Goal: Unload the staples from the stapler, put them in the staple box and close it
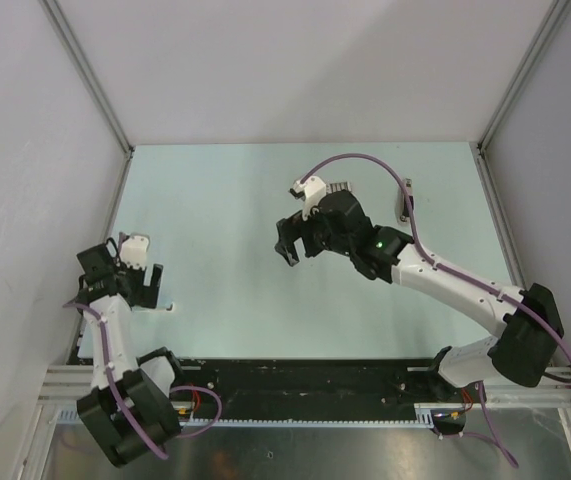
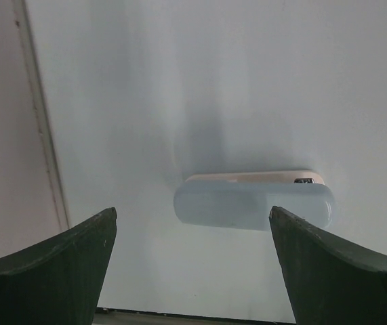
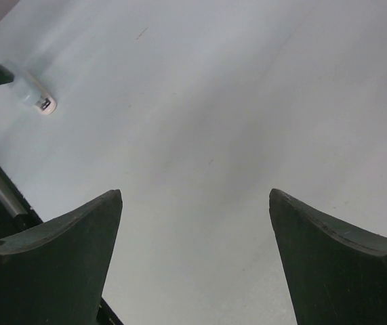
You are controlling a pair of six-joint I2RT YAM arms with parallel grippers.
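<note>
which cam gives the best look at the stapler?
Left wrist. The stapler lies sideways near mid-frame, large, with its whole length visible. Right wrist shows it only small and far off, in the top-left corner. Top external shows just a pale speck of it.

Stapler (image 2: 254,206): smooth plastic w/ slight sheen; table (image 2: 179,81): matt, smooth surf.

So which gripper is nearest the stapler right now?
The left gripper: the stapler lies just beyond its open jaws. The right gripper hangs mid-table, far from it.
</note>
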